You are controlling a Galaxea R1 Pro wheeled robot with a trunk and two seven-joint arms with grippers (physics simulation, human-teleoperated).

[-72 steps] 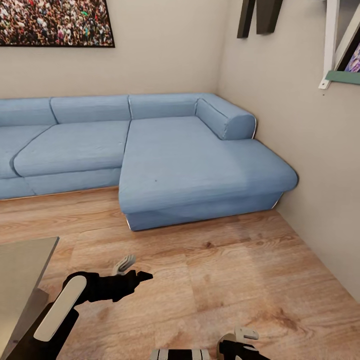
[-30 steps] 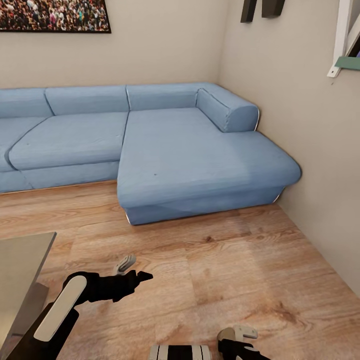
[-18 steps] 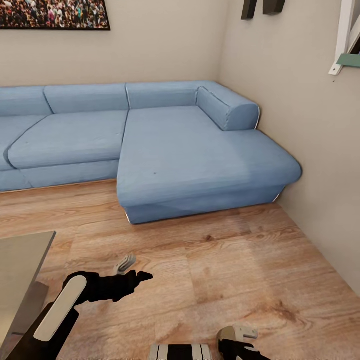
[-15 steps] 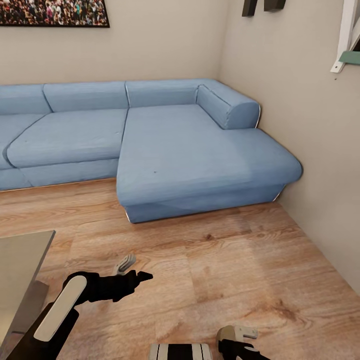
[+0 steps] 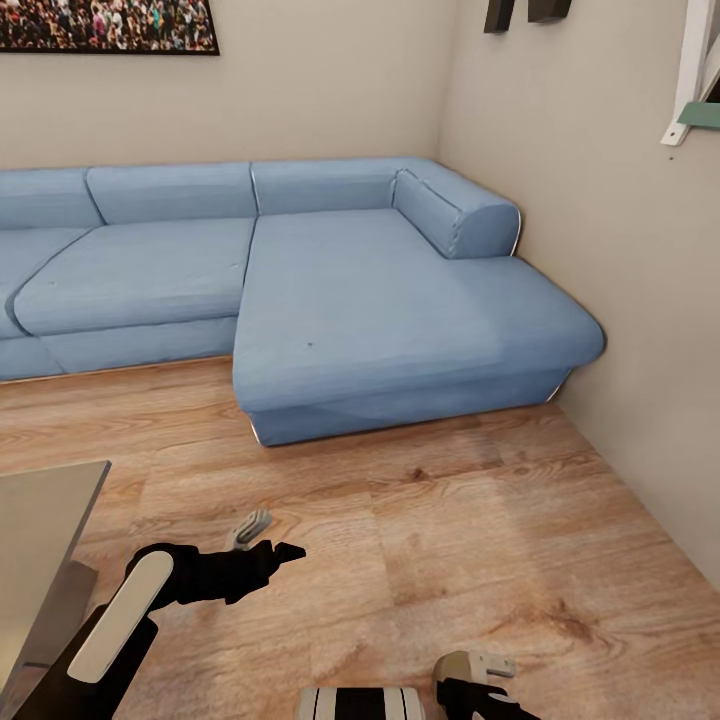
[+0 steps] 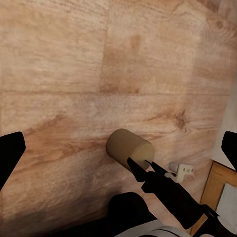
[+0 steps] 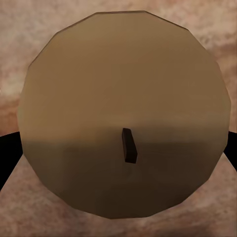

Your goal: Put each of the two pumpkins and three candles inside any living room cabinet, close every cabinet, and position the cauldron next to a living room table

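A tan candle with a short dark wick sits end-on between the black fingers of my right gripper, which is shut on it low over the wood floor. In the left wrist view the same candle shows as a stubby cylinder at the tip of the right arm. My left gripper hangs open over bare floor, its fingers wide apart with nothing between them. A corner of the glass-topped table lies beside my left arm. The pumpkins, cauldron and cabinet are out of view.
A blue corner sofa stands ahead against the back wall and the right-hand wall. Wood floor stretches between me and the sofa. A framed picture hangs above the sofa, and a green shelf juts from the right wall.
The whole picture has shifted a little, so the camera has moved slightly towards the sofa. Both arms keep the same pose, and the candle stays in the right gripper.
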